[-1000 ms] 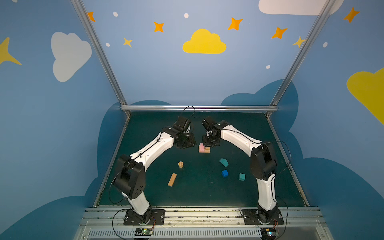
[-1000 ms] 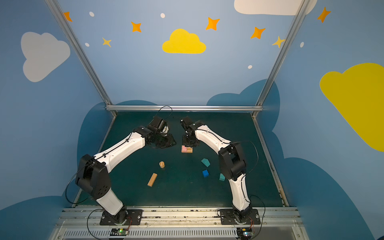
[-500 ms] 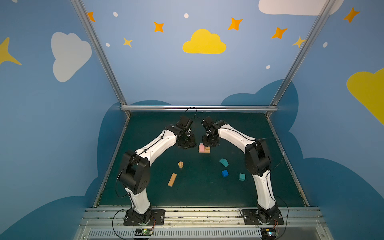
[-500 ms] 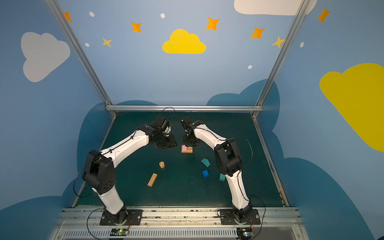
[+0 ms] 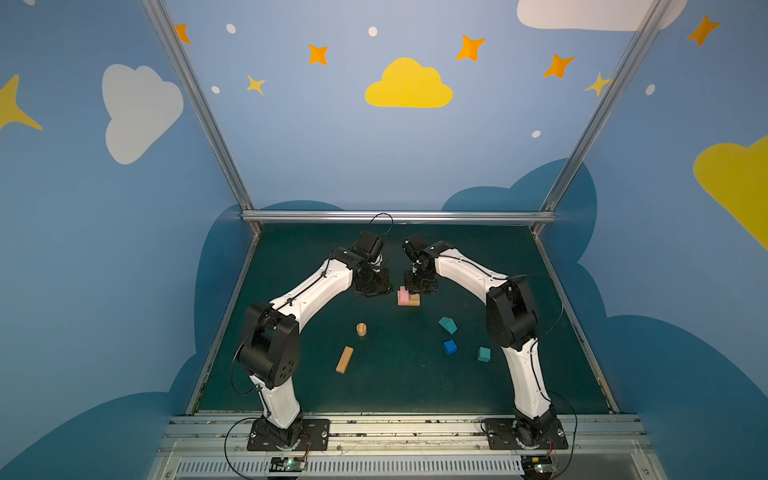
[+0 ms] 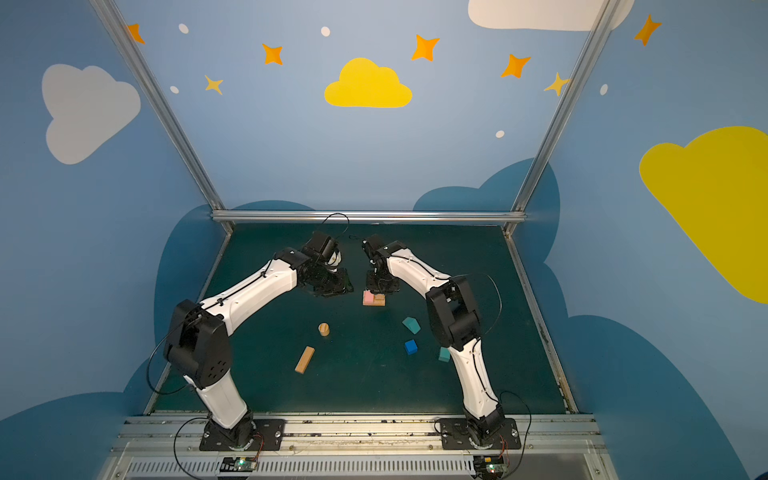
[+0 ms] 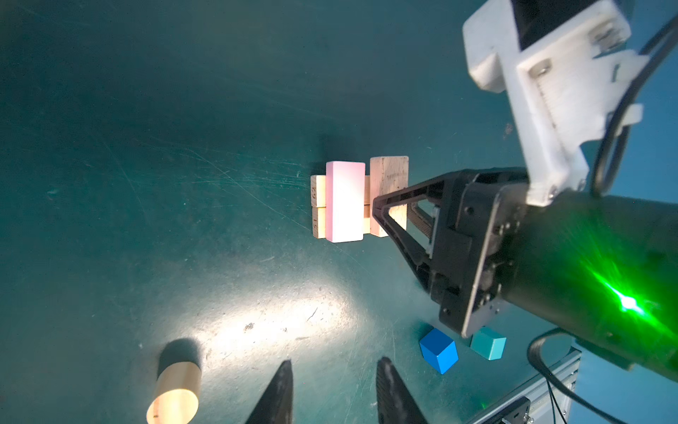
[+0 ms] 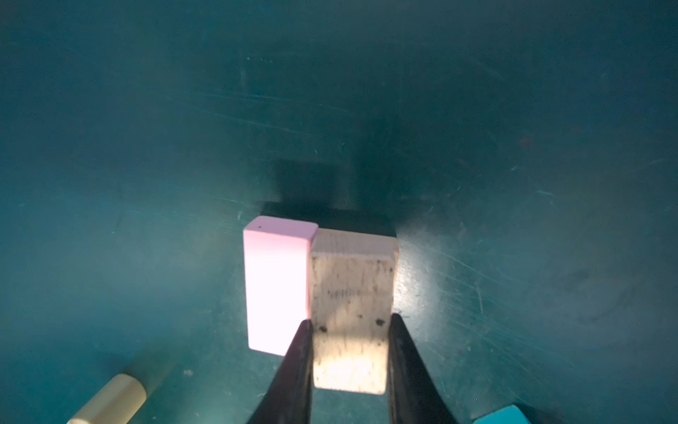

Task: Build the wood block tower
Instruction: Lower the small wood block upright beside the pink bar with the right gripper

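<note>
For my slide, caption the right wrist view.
Right gripper grips a tan bar beside the pink bar.

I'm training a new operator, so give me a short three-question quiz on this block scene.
1. True or false: the right pincer grips a tan bar beside the pink bar.
2. What does the left pincer hold? A) cylinder B) nothing C) blue cube
3. How many blocks lie loose, off the stack?
Key: 1 true; 2 B; 3 five.
</note>
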### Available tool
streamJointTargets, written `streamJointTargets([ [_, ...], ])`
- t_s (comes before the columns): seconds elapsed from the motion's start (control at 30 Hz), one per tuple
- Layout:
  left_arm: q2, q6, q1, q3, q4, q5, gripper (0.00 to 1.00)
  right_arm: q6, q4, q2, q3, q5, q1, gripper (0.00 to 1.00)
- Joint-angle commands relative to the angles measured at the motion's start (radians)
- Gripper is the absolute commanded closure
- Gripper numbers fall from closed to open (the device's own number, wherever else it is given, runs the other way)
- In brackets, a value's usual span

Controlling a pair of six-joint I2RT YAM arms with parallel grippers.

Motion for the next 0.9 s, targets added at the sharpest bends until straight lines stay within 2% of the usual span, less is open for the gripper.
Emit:
streamJointTargets([
  [0.0,0.015,0.011,0.004,0.02,-0.028,0.001,0.62,0.012,-0.004,0.017,0.023,-0.009,-0.01,0.74],
  [0.87,0.006,0.005,0.003,0.004,-0.019,0.012,0.63,0.021,0.002,0.023,0.012,-0.045,-0.014,0.7],
])
